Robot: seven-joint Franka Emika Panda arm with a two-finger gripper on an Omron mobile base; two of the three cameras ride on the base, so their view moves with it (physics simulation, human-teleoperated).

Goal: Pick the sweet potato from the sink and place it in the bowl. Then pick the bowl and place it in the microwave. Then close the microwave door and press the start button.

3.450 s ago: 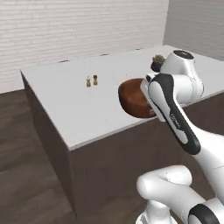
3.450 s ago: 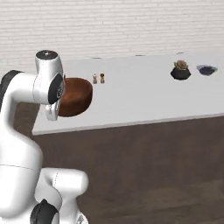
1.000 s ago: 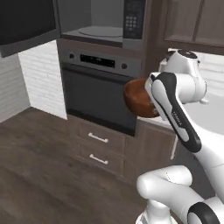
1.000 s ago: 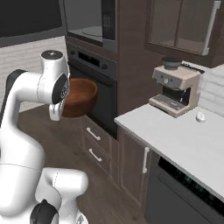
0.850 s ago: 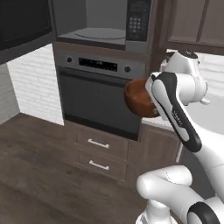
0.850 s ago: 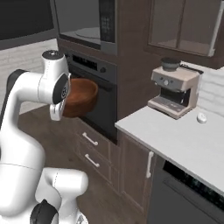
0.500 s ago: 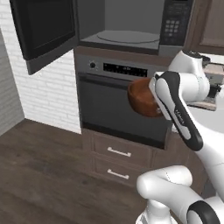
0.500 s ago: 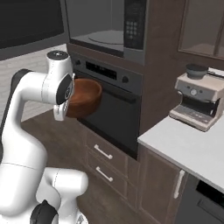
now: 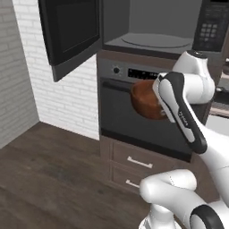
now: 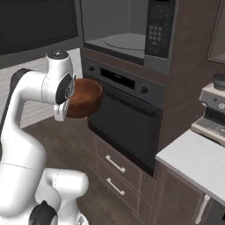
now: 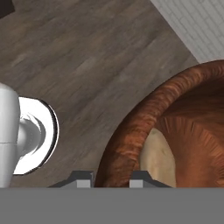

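My gripper (image 11: 111, 179) is shut on the rim of the reddish-brown bowl (image 11: 131, 131), one fingertip on each side of the wall. The sweet potato (image 11: 159, 157) lies inside the bowl as a pale tan lump at the bottom. I hold the bowl (image 9: 145, 100) in the air in front of the oven, below the microwave (image 9: 156, 27). The microwave door (image 9: 71, 36) stands swung open to the left. Inside are the grey cavity and the round glass turntable (image 10: 125, 41), with the keypad (image 10: 154, 28) on the right. The sink is out of view.
A black oven (image 10: 127, 114) with knobs and a display strip sits right under the microwave, with drawers (image 10: 116, 167) below. A coffee machine (image 10: 215, 110) stands on a pale counter (image 10: 197, 158) to the right. Dark wood floor (image 9: 53, 170) and a white brick wall (image 9: 31, 76) lie to the left.
The base has driven, so the whole scene has shifted: the open microwave and the oven are now nearer and further right in view. The bowl has stayed in the gripper.
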